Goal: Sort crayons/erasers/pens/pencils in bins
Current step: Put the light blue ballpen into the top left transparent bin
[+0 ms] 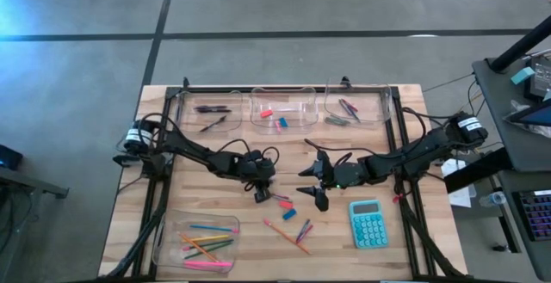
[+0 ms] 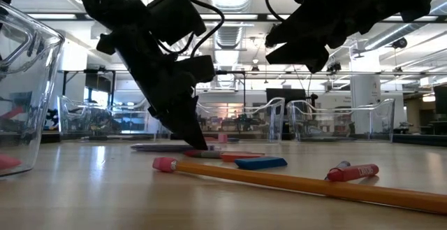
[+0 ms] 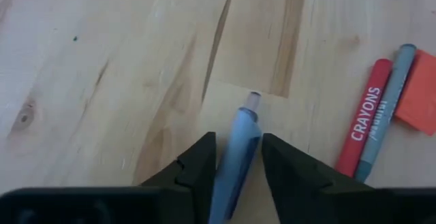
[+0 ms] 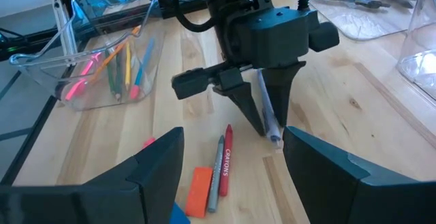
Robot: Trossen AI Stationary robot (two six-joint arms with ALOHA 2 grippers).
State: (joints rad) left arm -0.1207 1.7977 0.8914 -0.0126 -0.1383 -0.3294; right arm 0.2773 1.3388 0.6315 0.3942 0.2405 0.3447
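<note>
Two dark fingers of the left gripper (image 3: pixel 235 166) straddle a slim light-blue pen (image 3: pixel 236 152) beside the red crayon (image 3: pixel 364 115); right gripper (image 4: pixel 231 163) spread nearby.

Left tool (image 4: pixel 262 118) down, right tool (image 1: pixel 317 182) seemingly open.

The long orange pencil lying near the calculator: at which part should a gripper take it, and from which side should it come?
Grip the orange pencil at mid-length, coming straight down with the fingers across its thin shaft. It lies flat and diagonal on the table, its middle clear of the crayons beside it.
</note>
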